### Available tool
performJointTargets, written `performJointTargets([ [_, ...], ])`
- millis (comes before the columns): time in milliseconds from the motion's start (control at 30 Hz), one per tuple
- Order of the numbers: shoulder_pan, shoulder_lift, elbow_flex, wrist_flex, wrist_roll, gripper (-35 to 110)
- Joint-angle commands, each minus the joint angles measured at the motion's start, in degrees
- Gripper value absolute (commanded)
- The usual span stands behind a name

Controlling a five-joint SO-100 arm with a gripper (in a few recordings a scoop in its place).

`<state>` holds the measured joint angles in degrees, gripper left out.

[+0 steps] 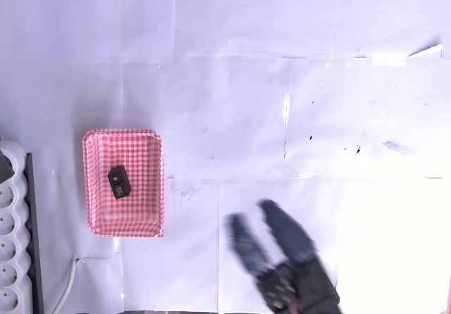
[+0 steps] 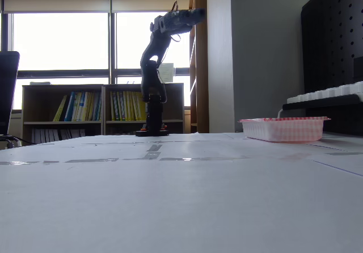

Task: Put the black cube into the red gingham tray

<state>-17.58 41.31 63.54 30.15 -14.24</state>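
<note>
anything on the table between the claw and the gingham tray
Nothing: in the overhead view the stretch between the claw and the red gingham tray is bare white paper, seams only.

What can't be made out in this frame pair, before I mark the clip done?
- Black cube: in the fixed view the red gingham tray wall hides its inside, so the cube in it shows from overhead alone.
- Gripper: motion-blurred overhead; its fingers are spread, but their detail is lost.
- Gripper in the fixed view: dark against bright windows, too small to read.
- Power strip: cut off by the left edge overhead.
</note>
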Motion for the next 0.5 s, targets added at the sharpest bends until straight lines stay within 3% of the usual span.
performJointTargets([
  [0,5.63,-16.00,-24.17,-1.76,6.42,0],
  [233,13.18,-39.38,-59.50,9.93,18.46,0],
  [467,15.56,-46.14,-62.75,27.60,16.26,0],
])
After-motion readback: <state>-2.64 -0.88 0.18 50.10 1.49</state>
